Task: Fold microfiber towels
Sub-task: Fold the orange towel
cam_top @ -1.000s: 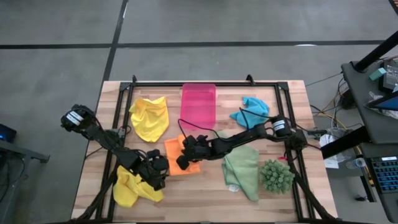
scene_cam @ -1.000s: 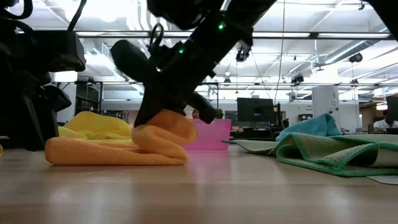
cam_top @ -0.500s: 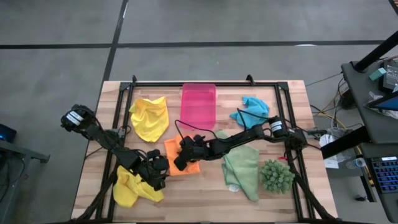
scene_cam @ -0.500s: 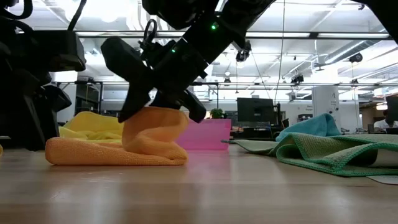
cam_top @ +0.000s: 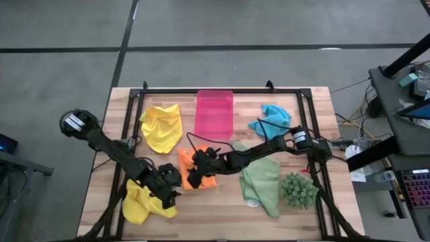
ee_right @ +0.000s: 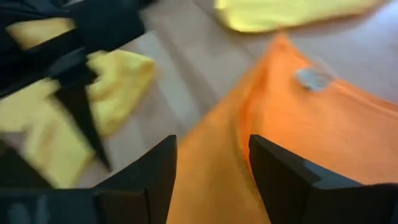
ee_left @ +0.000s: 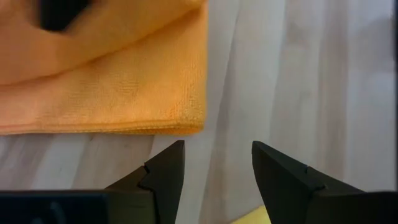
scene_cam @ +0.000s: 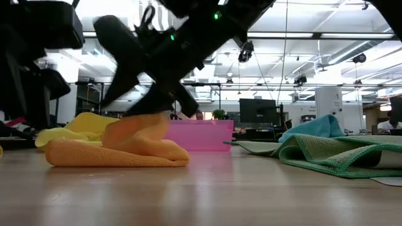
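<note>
The orange towel (cam_top: 199, 171) lies mid-surface, folded over on itself but still loose on top — by the look of it only partly done. The two yellow towels (cam_top: 162, 127), the green towel (cam_top: 263, 183) and the blue towel (cam_top: 272, 119) lie crumpled around it, unfolded. The right claw (cam_top: 194, 177) hovers over the orange towel's upper layer, fingers parted, gripping nothing. The left claw (cam_top: 169, 191) sits just beside — open, empty.
</note>
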`<move>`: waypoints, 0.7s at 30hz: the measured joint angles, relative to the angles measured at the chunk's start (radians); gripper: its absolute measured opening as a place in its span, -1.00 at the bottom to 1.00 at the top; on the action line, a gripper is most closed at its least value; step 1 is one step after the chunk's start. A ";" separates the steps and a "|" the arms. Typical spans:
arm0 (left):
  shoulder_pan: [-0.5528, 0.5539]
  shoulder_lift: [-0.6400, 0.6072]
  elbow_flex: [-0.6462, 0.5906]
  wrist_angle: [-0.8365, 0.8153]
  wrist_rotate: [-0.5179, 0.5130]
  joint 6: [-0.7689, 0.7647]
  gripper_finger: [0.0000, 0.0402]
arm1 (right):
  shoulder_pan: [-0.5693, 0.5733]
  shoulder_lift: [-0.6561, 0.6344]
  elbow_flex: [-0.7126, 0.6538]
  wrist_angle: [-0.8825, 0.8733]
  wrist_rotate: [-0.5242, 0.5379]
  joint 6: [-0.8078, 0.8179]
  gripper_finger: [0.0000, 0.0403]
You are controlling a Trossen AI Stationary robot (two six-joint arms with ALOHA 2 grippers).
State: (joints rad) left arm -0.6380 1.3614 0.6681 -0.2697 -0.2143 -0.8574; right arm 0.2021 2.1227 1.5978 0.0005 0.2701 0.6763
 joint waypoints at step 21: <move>0.041 -0.122 0.001 0.032 -0.293 0.120 -0.15 | 0.120 -0.161 -0.004 -0.199 0.063 -0.424 -0.17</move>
State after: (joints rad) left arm -0.5969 1.2392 0.6688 -0.2374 -0.5072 -0.7374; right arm 0.3218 1.9612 1.5941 -0.1989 0.3327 0.2525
